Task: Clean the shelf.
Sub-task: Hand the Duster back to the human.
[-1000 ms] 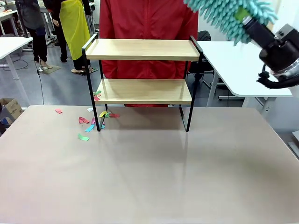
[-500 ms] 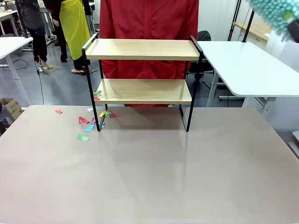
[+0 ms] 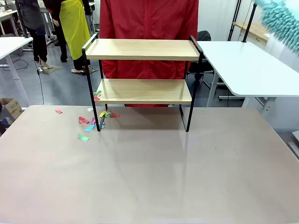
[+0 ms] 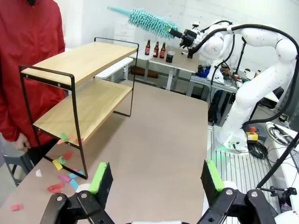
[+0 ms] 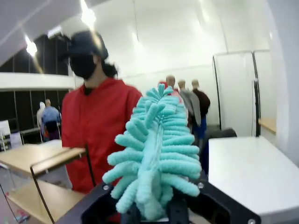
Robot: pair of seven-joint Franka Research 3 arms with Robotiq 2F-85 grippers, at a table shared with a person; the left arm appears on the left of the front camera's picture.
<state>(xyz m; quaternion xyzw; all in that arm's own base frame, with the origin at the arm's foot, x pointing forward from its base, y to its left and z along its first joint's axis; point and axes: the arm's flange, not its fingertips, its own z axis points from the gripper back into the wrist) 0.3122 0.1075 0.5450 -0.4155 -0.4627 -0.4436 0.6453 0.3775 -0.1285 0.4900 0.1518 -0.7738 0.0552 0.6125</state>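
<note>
The shelf (image 3: pixel 142 79) is being seen standing at the far middle of the brown table (image 3: pixel 149 177), directly in front of a person in a red jacket (image 3: pixel 148 32); both light wooden boards are being shown bare across most of their surface, while a few coloured paper scraps (image 3: pixel 96 95) are lying at the left end of the lower board; more scraps (image 3: pixel 91 122) are being observed scattered on the table around and just beside the shelf's front left leg.

A teal fluffy duster (image 3: pixel 280 18) is being held high at the upper right of the front view, well apart from the shelf and above the neighbouring white table (image 3: pixel 243 65); in the left wrist view the duster (image 4: pixel 148 21) is being seen carried by the right gripper (image 4: pixel 183 36) at the end of the raised white arm, its head pointing out over the far end of the shelf (image 4: pixel 79 84) without touching it; in the right wrist view the duster (image 5: pixel 156 149) is being gripped at its base, the jaws being closed against it, with its strands rising in front of the person.

The left gripper (image 4: pixel 156 179) is being seen high over the table, its green-padded fingers (image 4: pixel 99 177) spread wide apart with nothing between them.
</note>
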